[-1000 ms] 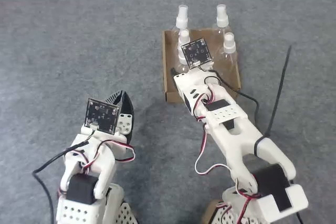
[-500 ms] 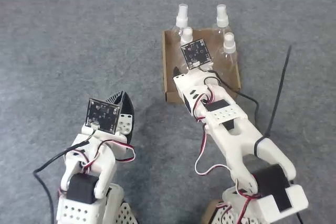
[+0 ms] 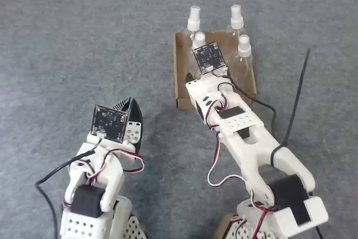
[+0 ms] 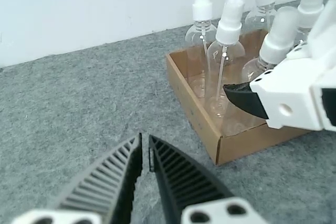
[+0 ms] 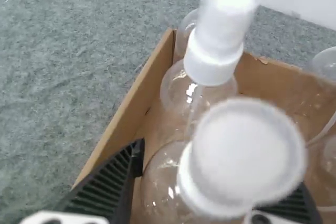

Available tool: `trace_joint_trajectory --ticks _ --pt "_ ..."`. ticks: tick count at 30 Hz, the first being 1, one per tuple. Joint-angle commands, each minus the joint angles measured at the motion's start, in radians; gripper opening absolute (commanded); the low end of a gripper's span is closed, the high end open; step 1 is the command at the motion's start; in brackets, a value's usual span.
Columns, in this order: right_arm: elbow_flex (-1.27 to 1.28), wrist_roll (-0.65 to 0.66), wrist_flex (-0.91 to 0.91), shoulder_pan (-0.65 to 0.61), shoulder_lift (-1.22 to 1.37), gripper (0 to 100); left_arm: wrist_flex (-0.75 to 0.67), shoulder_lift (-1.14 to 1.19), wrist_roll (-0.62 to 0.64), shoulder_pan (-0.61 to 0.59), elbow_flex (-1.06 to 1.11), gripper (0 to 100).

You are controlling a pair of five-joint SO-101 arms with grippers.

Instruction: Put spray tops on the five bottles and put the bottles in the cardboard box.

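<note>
The job looks all but done: in the left wrist view five bottles (image 4: 226, 51) stand upright in the box (image 4: 247, 141), each with a white spray top on. As far as I can judge, what is left is for the right gripper (image 5: 212, 177) to draw clear. It sits around the fifth bottle (image 5: 242, 153), at the box's near corner on the left arm's side, but its jaws are open and it has freed that bottle. The left gripper (image 4: 145, 153) holds nothing; its jaws are nearly closed, with a thin slit between them, and it hangs over the grey mat (image 3: 84, 43), well apart from the box. The views differ in what they give. The high view lets four tops be counted, the fifth lying under the right arm's camera board (image 3: 208, 57), and it sets the box just ahead of that arm. The left wrist view, from the side, settles the count and shows the bases inside the cardboard walls. The right wrist view looks straight down on the fifth bottle's cap (too close to see its base).
</note>
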Motion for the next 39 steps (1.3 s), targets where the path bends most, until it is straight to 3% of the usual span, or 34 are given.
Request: trace_joint_trajectory --ticks 1,16,39 --pt "-0.029 0.014 0.007 0.002 -0.022 28.3 -0.026 -0.012 0.002 0.006 -0.008 1" --pt "-0.092 0.014 0.016 0.004 -0.059 28.2 -0.026 -0.012 0.000 0.006 -0.008 1" --pt "-0.026 0.011 0.532 0.010 -0.676 28.2 -0.026 -0.012 0.002 0.002 -0.008 1"
